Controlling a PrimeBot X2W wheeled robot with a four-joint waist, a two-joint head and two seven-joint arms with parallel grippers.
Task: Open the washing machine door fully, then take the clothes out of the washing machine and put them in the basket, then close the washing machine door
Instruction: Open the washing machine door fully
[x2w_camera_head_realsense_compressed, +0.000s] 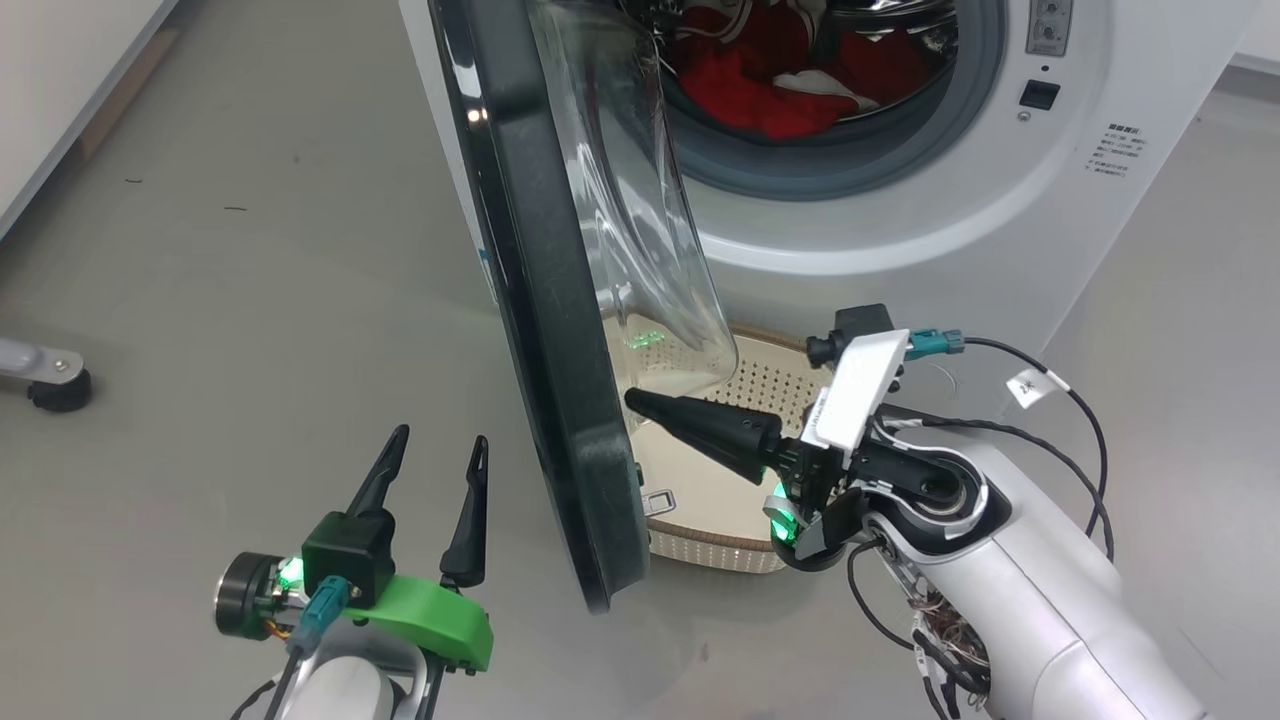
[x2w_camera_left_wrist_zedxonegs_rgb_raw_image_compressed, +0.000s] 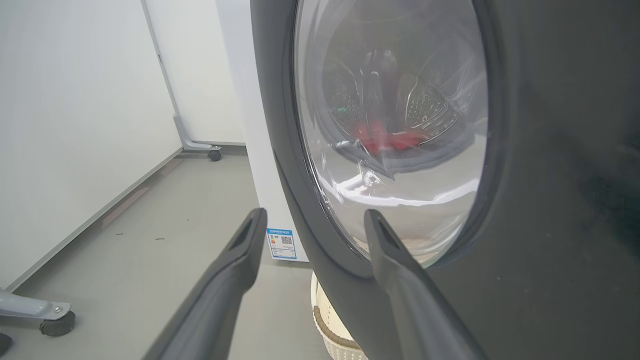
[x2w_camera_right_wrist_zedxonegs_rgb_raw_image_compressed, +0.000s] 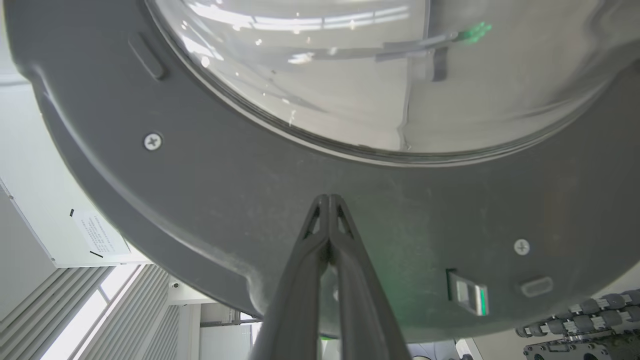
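Black and glossy on its outer rim, grey plastic on its inner face, the round washing machine door stands half-swung and almost edge-on to me. Its hinge side is away at the big white front-loading washing machine and its free edge is nearest my body.

My right gripper has its two dark fingers pressed flat together with nothing between them. It points leftward at the door's inner face, and its tip appears to touch the grey plastic just below the clear glass bulge. So the door lies directly ahead of those fingertips. I judge that opening it fully means pushing on along that line, away from the drum mouth.

My left gripper is spread wide and empty on the outer, black side of the door, close to it but apart. The right arm is the one placed to push, and the left looks to stand near the door's swing path.

The bright red and white clothes lie inside the steel drum. The small cream perforated plastic basket with its brown woven-look rim sits on the floor just before the washer, under my right wrist.
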